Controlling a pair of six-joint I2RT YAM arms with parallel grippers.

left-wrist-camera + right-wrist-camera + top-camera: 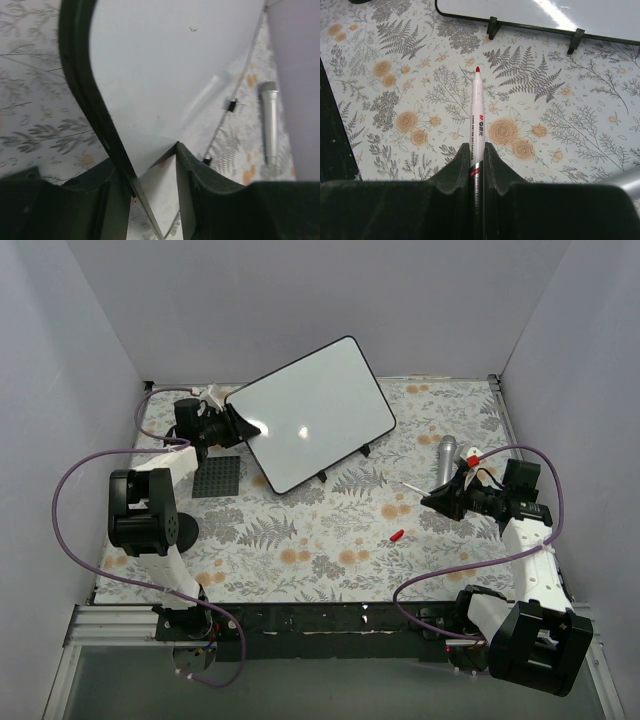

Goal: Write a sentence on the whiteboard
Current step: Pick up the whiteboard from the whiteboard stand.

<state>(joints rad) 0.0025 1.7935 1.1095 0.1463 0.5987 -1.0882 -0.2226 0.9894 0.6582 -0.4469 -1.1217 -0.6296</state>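
The whiteboard (315,410) stands tilted at the back centre of the table on small black feet. Its face is blank and no sentence shows on it. My left gripper (243,423) is at the board's left corner. In the left wrist view the whiteboard (160,65) has its black rim running between the fingers of that gripper (147,160): one finger lies behind the rim, the other touches the white face. My right gripper (477,147) is shut on a white marker (477,110) whose bare red tip points toward the whiteboard (570,12). It hovers over the floral cloth at the right (432,500).
A small red cap (397,535) lies on the cloth in front of the right gripper. A silver cylinder (447,455) lies right of the board. A dark studded plate (217,477) sits near the left arm. Grey walls close in the table.
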